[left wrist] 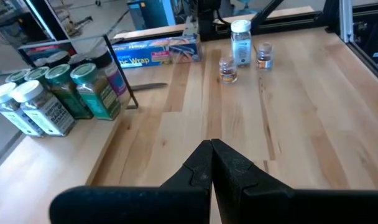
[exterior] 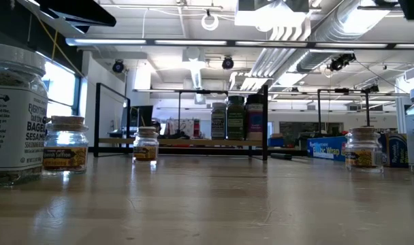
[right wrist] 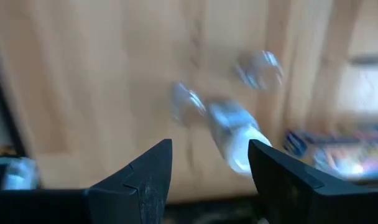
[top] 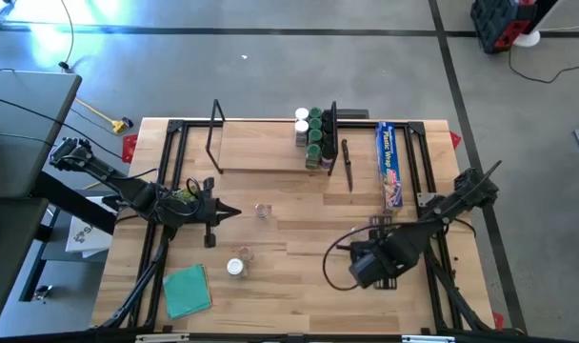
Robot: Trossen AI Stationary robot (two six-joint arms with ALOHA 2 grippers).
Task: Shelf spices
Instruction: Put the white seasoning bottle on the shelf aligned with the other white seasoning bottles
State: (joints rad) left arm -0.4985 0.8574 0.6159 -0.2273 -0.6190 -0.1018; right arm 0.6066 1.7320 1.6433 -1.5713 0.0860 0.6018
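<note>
The shelf point(top: 261, 145) lies at the table's far middle, with a black wire frame at each end. Several jars with green, white and dark lids point(top: 313, 133) stand at its right end; they also show in the left wrist view point(left wrist: 58, 93). Six loose jars stand on the table: two small clear ones and a white-lidded one point(top: 235, 268) at the left, and the same at the right. My left gripper point(top: 234, 211) is shut and empty, just left of a clear jar. My right gripper point(top: 345, 250) is open and empty at the right, its fingers point(right wrist: 207, 168) pointing toward the loose jars point(right wrist: 235, 137).
A long blue wrap box point(top: 390, 164) and a thin black tool point(top: 348, 164) lie right of the shelf. A green cloth point(top: 187, 291) lies at the near left. The low view shows loose jars point(exterior: 65, 146) close by and the shelf point(exterior: 186, 141) behind them.
</note>
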